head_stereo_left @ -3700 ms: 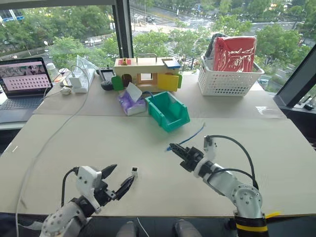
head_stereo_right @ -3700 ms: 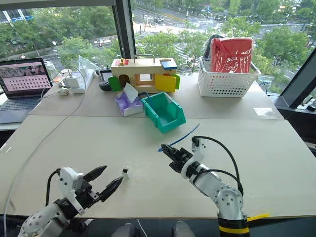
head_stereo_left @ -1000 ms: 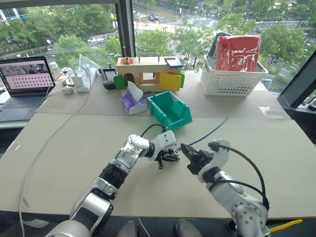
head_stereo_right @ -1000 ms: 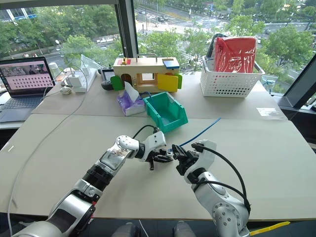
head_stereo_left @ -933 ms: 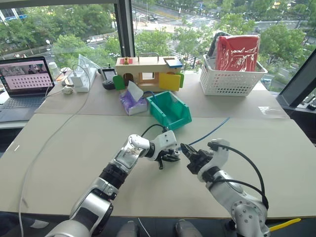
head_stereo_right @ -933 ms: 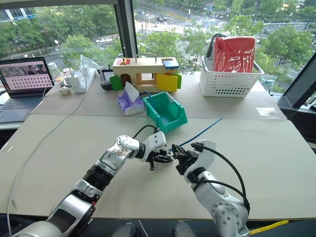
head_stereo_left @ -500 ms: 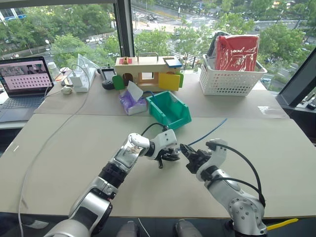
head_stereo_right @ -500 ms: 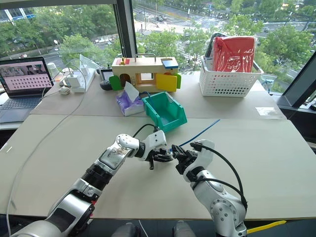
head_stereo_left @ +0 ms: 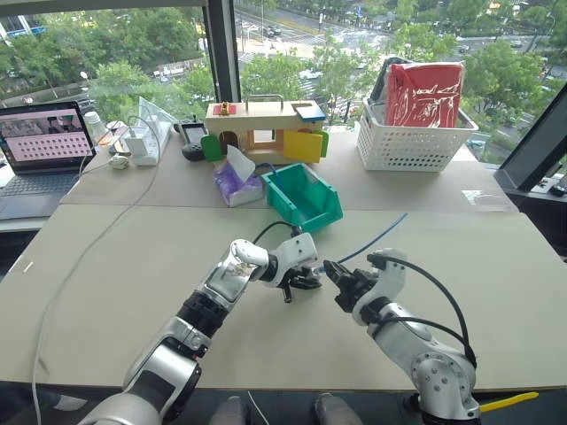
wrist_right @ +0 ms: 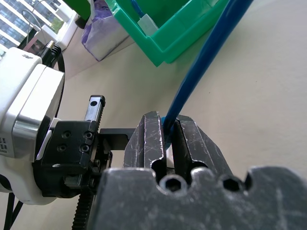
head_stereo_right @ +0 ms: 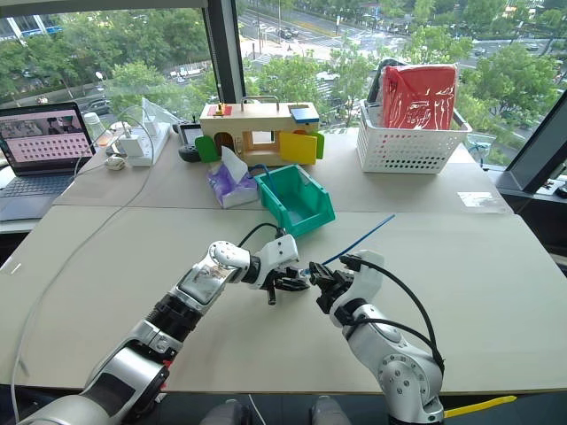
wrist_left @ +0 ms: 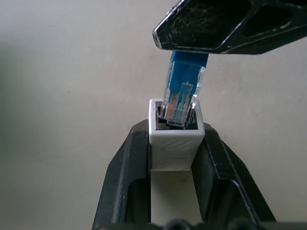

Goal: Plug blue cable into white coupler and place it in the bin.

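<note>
Eye views. The left gripper (head_stereo_left: 306,282) and the right gripper (head_stereo_left: 337,274) met tip to tip above the middle of the bench (head_stereo_left: 106,266), nearer its front edge. The blue cable (head_stereo_left: 376,235) rose from the right gripper and slanted toward the bench's right rear. The bin (head_stereo_left: 304,198) stood behind the grippers, astride the seam that crosses the bench. Behind it lay a purple tissue pack (head_stereo_left: 234,181) and a wooden toy house (head_stereo_left: 263,129); a white lattice basket (head_stereo_left: 409,142) holding a red bag (head_stereo_left: 423,92) stood toward the rear right corner, and a laptop (head_stereo_left: 44,146) at the left edge. The laptop screen's content and any labels were too small to read. The coupler was hidden between the fingertips.

Left wrist view. The left jaws were clamped on the white coupler (wrist_left: 176,140), socket facing away from the wrist. The clear plug (wrist_left: 181,102) of the cable sat tilted in the socket mouth; how deep it went could not be told. The black right fingertip (wrist_left: 225,26) covered the cable above the plug.

Right wrist view. The right jaws were pressed together on the blue cable, which ran past the bin's green front lip. The plug was hidden. No writing was legible.
</note>
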Tool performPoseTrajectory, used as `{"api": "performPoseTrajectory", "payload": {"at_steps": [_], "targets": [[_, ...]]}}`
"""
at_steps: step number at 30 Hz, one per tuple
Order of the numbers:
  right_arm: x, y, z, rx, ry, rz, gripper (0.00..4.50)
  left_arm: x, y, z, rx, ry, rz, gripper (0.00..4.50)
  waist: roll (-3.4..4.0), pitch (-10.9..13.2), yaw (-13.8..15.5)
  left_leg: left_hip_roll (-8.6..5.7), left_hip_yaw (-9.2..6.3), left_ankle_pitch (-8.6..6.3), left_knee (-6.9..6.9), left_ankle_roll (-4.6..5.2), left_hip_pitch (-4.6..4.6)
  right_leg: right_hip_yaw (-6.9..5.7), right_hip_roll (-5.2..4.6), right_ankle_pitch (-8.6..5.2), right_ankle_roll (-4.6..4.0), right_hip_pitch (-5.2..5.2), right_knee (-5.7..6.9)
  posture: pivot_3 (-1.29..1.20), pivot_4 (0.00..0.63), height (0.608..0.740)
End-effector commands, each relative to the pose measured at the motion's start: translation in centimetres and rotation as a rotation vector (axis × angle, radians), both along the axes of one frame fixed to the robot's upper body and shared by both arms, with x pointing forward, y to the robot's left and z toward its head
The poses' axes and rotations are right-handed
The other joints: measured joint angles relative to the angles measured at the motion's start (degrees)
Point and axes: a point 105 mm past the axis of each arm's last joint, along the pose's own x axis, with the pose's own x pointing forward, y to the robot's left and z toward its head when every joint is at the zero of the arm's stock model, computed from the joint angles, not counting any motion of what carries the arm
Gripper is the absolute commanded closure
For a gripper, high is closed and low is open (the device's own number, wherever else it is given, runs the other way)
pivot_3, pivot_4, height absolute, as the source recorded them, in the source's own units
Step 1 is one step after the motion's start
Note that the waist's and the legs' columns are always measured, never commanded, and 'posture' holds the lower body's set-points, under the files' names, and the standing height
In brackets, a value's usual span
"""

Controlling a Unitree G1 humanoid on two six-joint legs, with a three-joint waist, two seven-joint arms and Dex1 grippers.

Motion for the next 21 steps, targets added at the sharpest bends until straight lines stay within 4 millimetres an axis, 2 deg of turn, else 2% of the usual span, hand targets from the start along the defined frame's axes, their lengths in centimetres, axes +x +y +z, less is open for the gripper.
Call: {"api": "performPoseTrajectory", "payload": {"at_steps": [1,6,21], "targets": [[-0.2,0.5,0.0,-0.053,-0.003,0.041,4.50,0.2,-1.2,2.6,-0.031,-0.081,-0.029,3.83,0.00,0.0,0.0,0.00,0.00,0.00,0.00,0.00,0.00,0.00,0.00,0.00,0.00,0.00,0.00,0.00,0.150,0.715],[-0.5,1.3,-0.3,-0.105,0.007,0.088,4.50,0.7,-1.3,2.9,-0.009,-0.069,0.025,3.83,0.00,0.0,0.0,-0.01,0.00,0.00,0.01,0.00,0.00,0.00,0.00,0.00,0.00,0.00,0.01,0.00,0.150,0.715],[-0.5,2.6,-0.6,-0.164,0.012,0.174,4.50,-1.3,-3.6,4.2,-0.033,-0.023,-0.027,3.83,0.00,0.0,-0.1,0.00,-0.01,0.00,0.01,0.00,0.03,0.00,0.01,0.00,0.00,0.01,0.04,0.00,0.150,0.715]]}}
